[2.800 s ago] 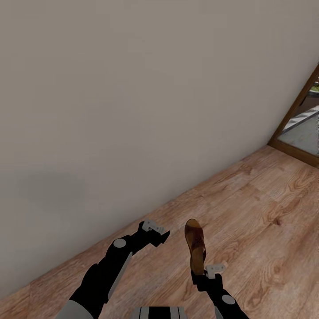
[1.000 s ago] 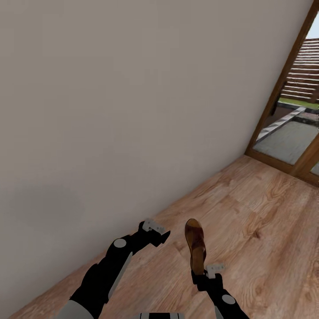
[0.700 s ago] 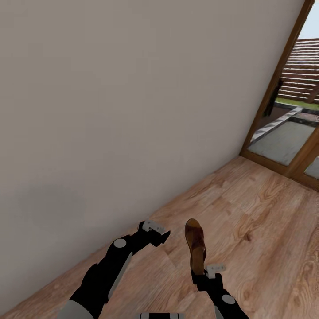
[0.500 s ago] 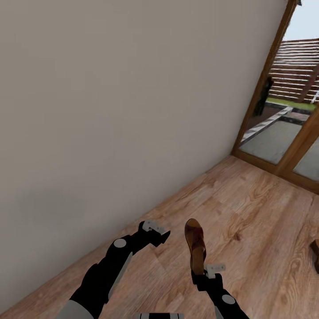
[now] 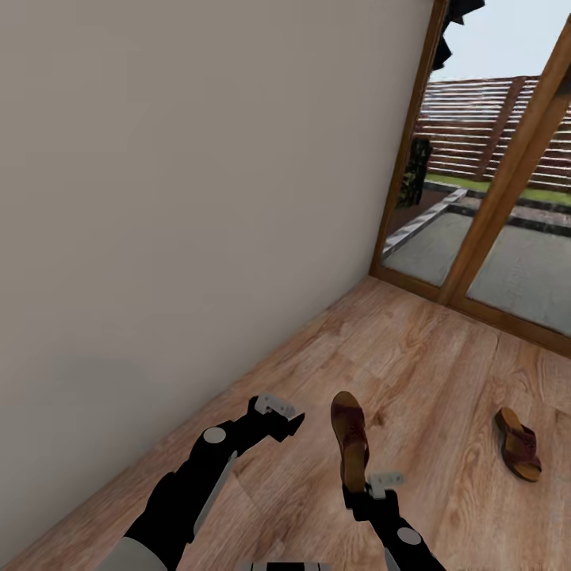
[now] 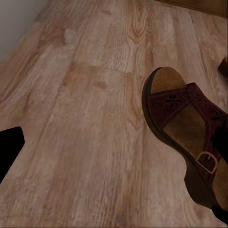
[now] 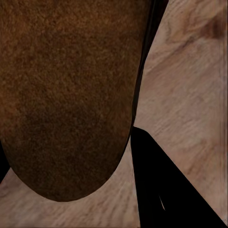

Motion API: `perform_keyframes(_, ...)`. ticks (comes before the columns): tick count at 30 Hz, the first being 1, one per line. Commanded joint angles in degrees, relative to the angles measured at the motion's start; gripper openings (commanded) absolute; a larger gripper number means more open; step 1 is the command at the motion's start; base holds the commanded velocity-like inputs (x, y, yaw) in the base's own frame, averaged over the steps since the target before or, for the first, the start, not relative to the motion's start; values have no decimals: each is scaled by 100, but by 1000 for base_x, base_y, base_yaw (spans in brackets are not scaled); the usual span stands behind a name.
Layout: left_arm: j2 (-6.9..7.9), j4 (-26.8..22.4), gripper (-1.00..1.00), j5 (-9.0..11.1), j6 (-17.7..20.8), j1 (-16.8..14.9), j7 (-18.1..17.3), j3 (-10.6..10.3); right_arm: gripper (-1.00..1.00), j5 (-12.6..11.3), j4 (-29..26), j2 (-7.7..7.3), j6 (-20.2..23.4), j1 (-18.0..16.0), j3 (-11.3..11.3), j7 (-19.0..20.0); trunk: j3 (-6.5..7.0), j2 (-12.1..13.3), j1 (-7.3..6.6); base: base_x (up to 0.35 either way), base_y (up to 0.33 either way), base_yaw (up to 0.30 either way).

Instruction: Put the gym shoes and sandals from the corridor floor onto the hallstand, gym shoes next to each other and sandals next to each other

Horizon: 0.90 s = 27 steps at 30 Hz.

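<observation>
Wood floor (image 5: 428, 357): head view adds second sandal (image 5: 517, 442); right tool (image 5: 358, 485) grips first sandal (image 5: 350, 438).

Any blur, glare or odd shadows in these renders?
Head view: sharp, flat light, no glare, soft shadow by the floor sandal. Left wrist view: held sandal crisp, floor grain soft. Right wrist view: the sandal's insole looms close, blurred and dim.

Brown sandals (image 5: 350, 440), wood-grain floor (image 5: 428, 357)
</observation>
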Motion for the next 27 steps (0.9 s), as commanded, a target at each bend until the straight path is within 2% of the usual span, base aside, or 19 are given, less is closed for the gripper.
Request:
perform_keyframes(1, 0, -10, 100, -15, 34, 0, -23, 9, -100, -22, 4, 0, -16, -4, 6, -3, 1, -2, -1, 24, -38, -265)
perform_keyframes(27, 2, -10, 100, -15, 34, 0, -23, 15, -100, -22, 3, -5, -17, -6, 5, -3, 148, -2, -1, 16, -4, -265)
